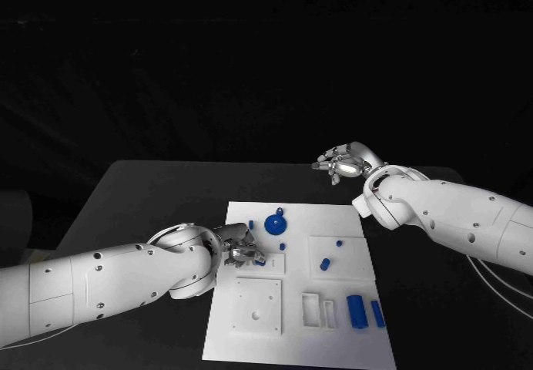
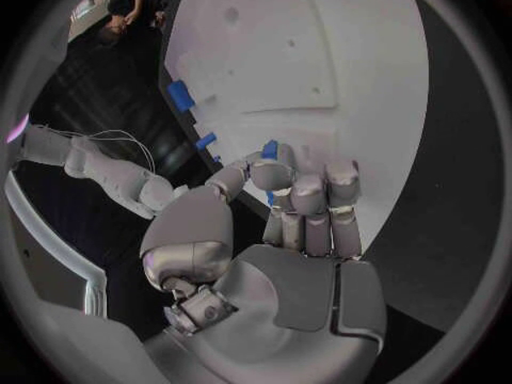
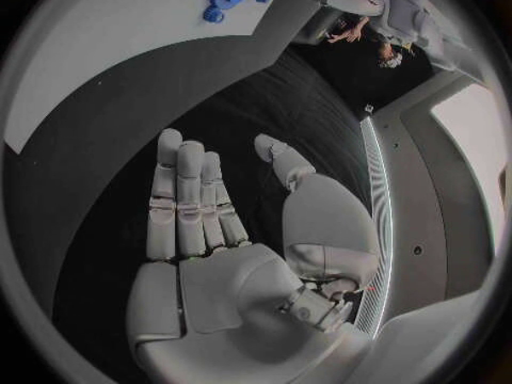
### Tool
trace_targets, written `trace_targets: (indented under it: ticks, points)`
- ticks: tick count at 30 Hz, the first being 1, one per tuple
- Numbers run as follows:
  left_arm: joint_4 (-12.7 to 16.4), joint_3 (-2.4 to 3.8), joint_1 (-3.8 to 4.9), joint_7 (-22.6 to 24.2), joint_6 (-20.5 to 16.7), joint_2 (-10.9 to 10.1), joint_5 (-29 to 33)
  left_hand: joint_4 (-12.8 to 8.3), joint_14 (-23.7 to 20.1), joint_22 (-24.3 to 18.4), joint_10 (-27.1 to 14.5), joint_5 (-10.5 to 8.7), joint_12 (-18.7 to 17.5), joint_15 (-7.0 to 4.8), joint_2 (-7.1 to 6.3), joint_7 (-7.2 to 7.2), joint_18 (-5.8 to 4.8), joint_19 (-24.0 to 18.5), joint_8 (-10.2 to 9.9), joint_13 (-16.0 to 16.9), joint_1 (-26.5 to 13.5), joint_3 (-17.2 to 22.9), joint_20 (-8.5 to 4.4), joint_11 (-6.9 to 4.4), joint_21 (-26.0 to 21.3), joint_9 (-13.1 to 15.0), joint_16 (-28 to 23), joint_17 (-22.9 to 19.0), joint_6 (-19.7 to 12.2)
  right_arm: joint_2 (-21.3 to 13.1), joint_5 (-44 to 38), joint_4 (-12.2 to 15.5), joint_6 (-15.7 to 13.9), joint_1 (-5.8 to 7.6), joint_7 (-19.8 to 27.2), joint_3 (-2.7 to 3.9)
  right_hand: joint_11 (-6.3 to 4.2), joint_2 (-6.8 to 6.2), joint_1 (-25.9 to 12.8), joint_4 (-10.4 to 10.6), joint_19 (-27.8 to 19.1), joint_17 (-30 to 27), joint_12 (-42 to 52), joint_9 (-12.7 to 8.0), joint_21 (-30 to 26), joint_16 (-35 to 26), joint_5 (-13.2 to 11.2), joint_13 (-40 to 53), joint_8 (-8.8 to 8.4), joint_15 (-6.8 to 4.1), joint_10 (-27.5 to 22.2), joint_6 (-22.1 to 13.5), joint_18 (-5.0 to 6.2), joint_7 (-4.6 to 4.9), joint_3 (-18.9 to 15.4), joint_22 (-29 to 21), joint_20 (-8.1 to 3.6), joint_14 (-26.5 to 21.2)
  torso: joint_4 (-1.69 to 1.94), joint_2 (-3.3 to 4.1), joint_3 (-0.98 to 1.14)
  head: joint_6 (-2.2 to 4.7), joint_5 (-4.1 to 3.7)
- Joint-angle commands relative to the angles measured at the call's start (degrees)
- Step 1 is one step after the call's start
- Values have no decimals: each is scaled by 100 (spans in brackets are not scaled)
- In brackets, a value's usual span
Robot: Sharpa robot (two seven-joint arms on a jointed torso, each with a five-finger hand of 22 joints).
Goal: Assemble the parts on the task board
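- The board point(image 1: 298, 308) is a white plate in the middle of the black desk point(image 1: 155, 193), reaching to the desk's near edge.
- The left robot hand point(image 1: 236, 248) is over the board's left edge, about halfway along it, beside a raised square block point(image 1: 263, 264).
- Its fingers are curled in, and the left wrist view shows a small blue part point(image 2: 270, 149) pinched at the fingertips point(image 2: 273, 175), over a small white block on the board.
- The right robot hand point(image 1: 346, 163) hangs over bare desk beyond the board's far right corner, well apart from every part.
- In the right wrist view its fingers point(image 3: 183, 198) are straight and side by side, the thumb apart, and nothing is in it.
- A blue gear point(image 1: 276, 225) lies near the board's far edge, with a small blue peg point(image 1: 251, 225) to its left and another point(image 1: 282, 247) just nearer than it.
- Two more small blue parts point(image 1: 326, 264) are on a raised panel at the board's right side.
- Near the board's near right corner two longer blue pieces point(image 1: 357, 311) stand side by side, next to a slotted white block point(image 1: 319, 310).
- A second raised square block point(image 1: 256, 307) with a hole in it is near the board's near left corner.
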Motion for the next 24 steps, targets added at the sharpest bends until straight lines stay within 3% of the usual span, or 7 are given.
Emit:
trace_targets:
  ticks: [1,4,11,14,24]
  points:
    - [7,-69,-77,-186,530,27,-16,71,254,-8,-140,-112,35,-277,26,-586,112,2,46,-2,-42,8,-506,-160,16,-20,26,-8,1333,4,-7,5,64,-2,24,2,4,11,-45,26,-25,6,33,-10,-22,-33,40,-7,23,-4,-35,-13,81,40,-15,8,3,-43,0,1,-1,-7,1]
    - [-1,-69,-76,-195,526,37,-51,126,252,-12,-146,-246,53,-274,42,-586,113,-1,61,-9,-64,3,-505,-160,18,-35,33,-16,1331,2,-7,4,64,-2,23,2,4,11,-44,26,-25,6,34,-10,-23,-34,41,-8,23,-4,-35,-13,81,40,-15,9,3,-43,-1,0,-1,-9,3]
    - [-9,-68,-76,-202,524,50,-73,183,249,-13,-153,-326,71,-271,85,-585,112,-9,76,-18,-109,-7,-501,-159,21,-51,40,-23,1327,10,-7,-2,69,-2,23,2,4,13,-42,24,-24,7,37,-10,-24,-34,43,-11,24,-4,-36,-13,81,40,-14,10,3,-42,1,-1,-5,-11,8]
    - [-9,-68,-76,-205,530,53,-93,238,247,-13,-159,-582,95,-269,107,-588,118,-17,99,-29,-148,-13,-503,-160,28,-69,51,-30,1323,7,-7,1,69,-2,24,2,4,13,-42,24,-24,7,38,-10,-25,-34,43,-13,24,-4,-37,-13,81,40,-13,11,3,-42,1,0,-4,-17,10]
    - [2,-68,-76,-194,520,66,-188,247,252,-15,-159,-779,133,-254,105,-586,126,-25,132,-42,-144,1,-505,-155,36,-90,74,-27,1327,6,-7,-1,73,-2,25,2,4,14,-39,21,-23,9,44,-11,-27,-35,50,-18,25,-4,-38,-13,81,40,-12,13,3,-42,0,-1,-7,-24,14]
